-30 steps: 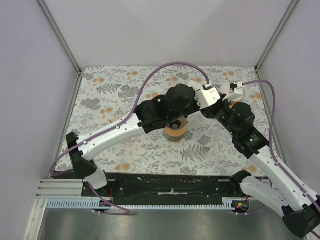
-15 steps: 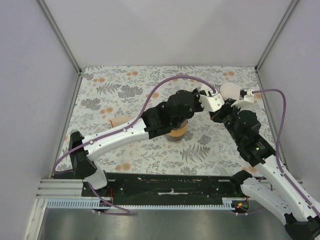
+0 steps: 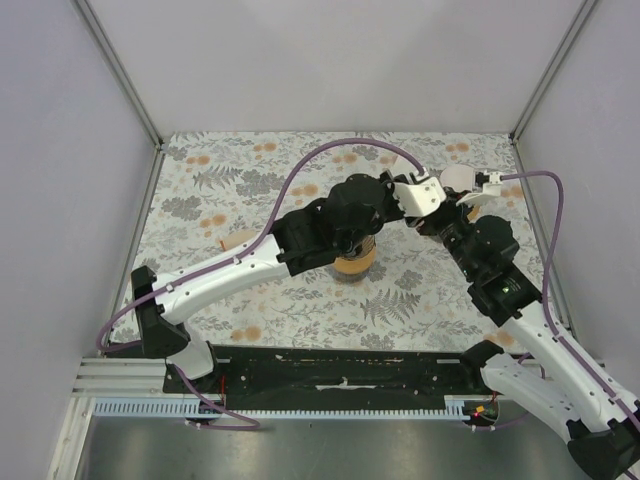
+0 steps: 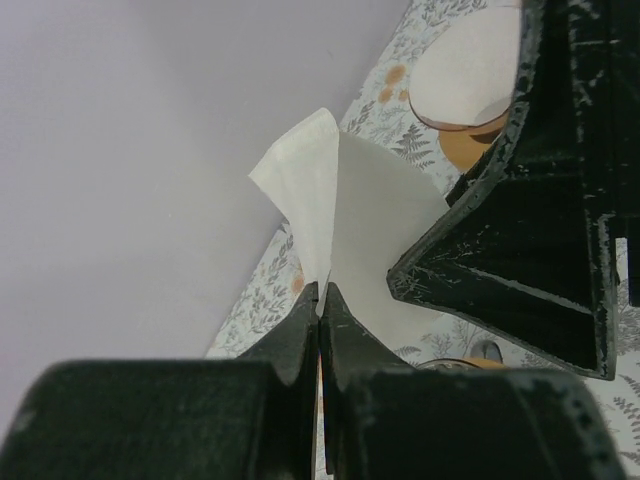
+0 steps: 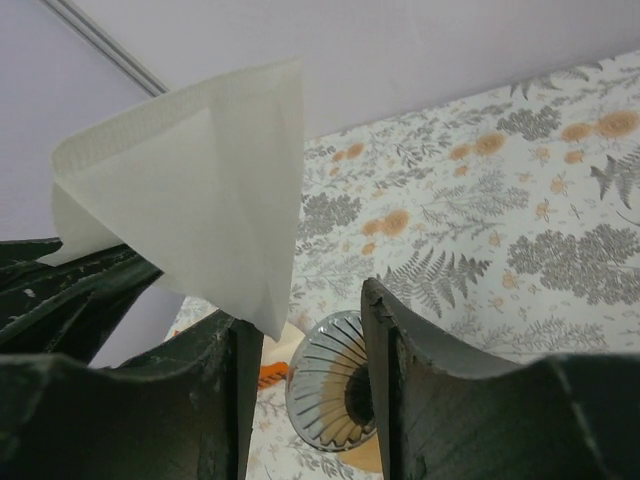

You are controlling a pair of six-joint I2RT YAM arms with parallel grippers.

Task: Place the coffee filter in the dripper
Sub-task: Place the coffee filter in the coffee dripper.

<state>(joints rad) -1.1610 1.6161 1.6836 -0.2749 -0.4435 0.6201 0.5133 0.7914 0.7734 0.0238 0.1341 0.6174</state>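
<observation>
Left wrist: we are clenching our left gripper (image 4: 320,292) on the thin white paper coffee filter (image 4: 375,210), right gripper (image 5: 305,300) released, filter not yet in the round orange dripper (image 3: 352,264) mid-frame from above.

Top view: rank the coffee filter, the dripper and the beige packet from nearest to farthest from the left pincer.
1. coffee filter: far right, pinched in the left pincer.
2. dripper: in the middle, partly covered.
3. beige packet: left of the dripper, clearly farthest.
</observation>
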